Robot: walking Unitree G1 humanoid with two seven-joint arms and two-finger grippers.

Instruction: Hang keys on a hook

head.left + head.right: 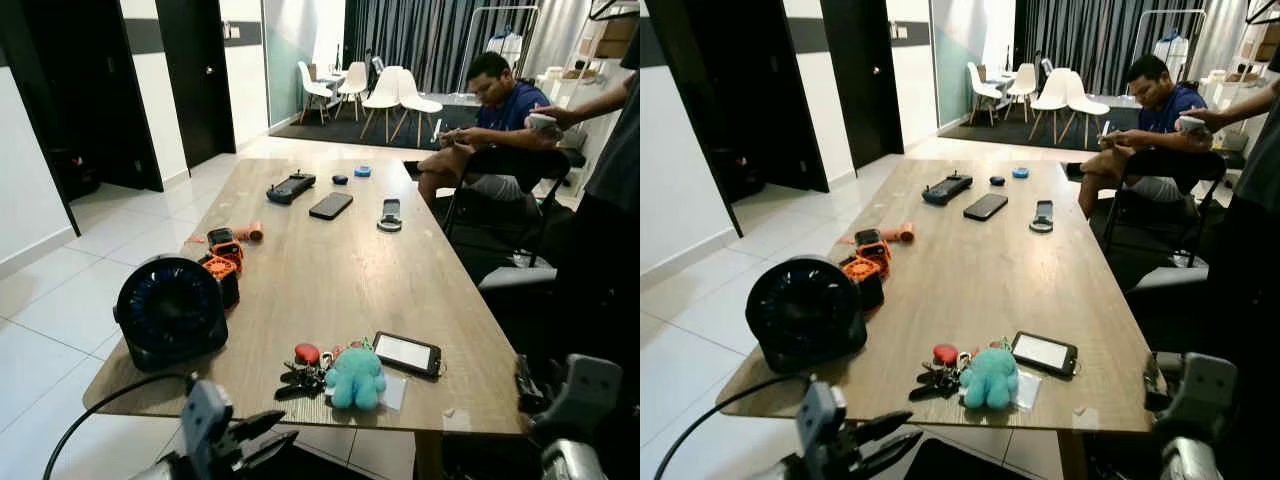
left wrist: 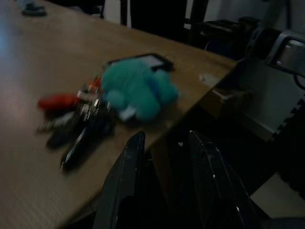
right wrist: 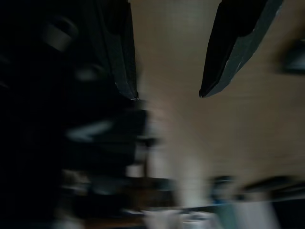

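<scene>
Keys [image 1: 303, 376] — wooden table [image 1: 320, 270], tiled floor [image 1: 50, 300]

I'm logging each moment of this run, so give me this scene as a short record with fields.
surface: wooden table
keys: bunch with a red tag and teal plush, lying near the table's front edge
beside keys: phone, screen up, to the right
other items: black fan at the front left; orange tool behind it; second phone and remote farther back
left gripper: below the front edge, short of the keys, fingers open
right gripper: fingers open, empty
people: one seated beyond the table
hook: none seen
</scene>
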